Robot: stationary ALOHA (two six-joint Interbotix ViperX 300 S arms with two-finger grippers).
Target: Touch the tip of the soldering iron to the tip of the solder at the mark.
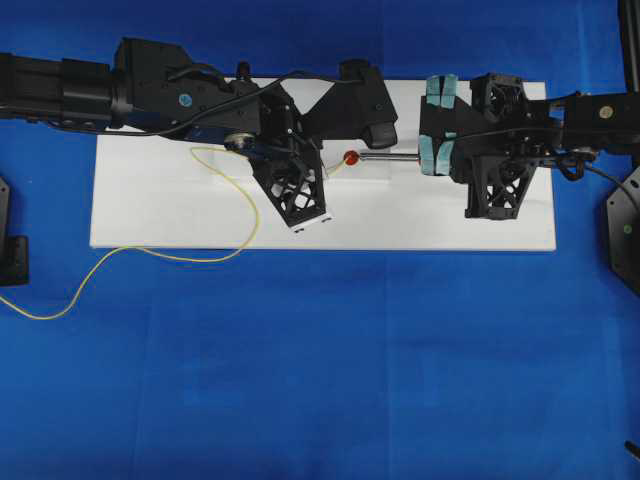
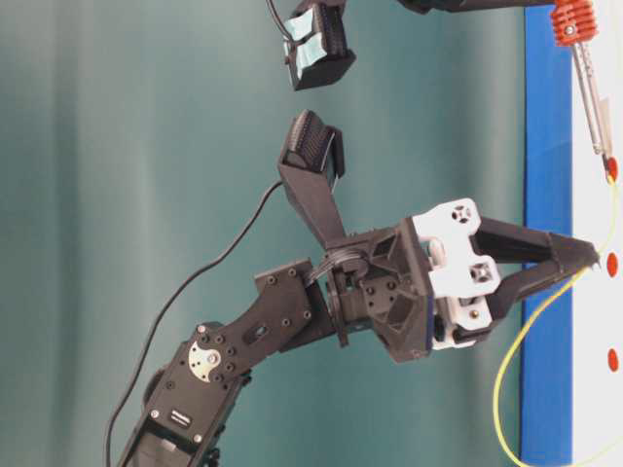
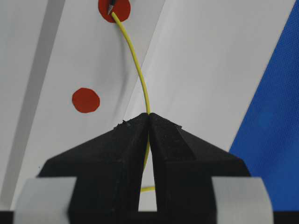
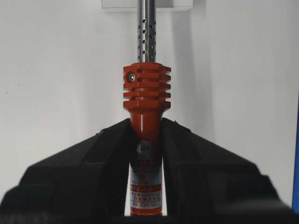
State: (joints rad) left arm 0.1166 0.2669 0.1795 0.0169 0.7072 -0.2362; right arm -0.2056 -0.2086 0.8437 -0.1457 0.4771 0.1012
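Note:
My left gripper (image 3: 149, 116) is shut on the thin yellow solder (image 3: 140, 74). The solder curves forward to a red mark (image 3: 122, 10) on the white board. There its end meets the dark tip of the soldering iron (image 3: 110, 8). My right gripper (image 4: 146, 123) is shut on the iron's red-orange handle (image 4: 146, 93), and the silver shaft points away from it. From overhead, the shaft (image 1: 392, 157) runs left from the right gripper (image 1: 428, 157) to the mark (image 1: 351, 158). The left gripper (image 1: 325, 175) sits just left of the mark.
The white board (image 1: 150, 200) lies on a blue cloth. The loose solder (image 1: 150, 255) trails off the board's front edge to the left. A second red mark (image 3: 86, 100) lies nearer my left gripper. The table-level view shows further marks (image 2: 612, 264) along the board.

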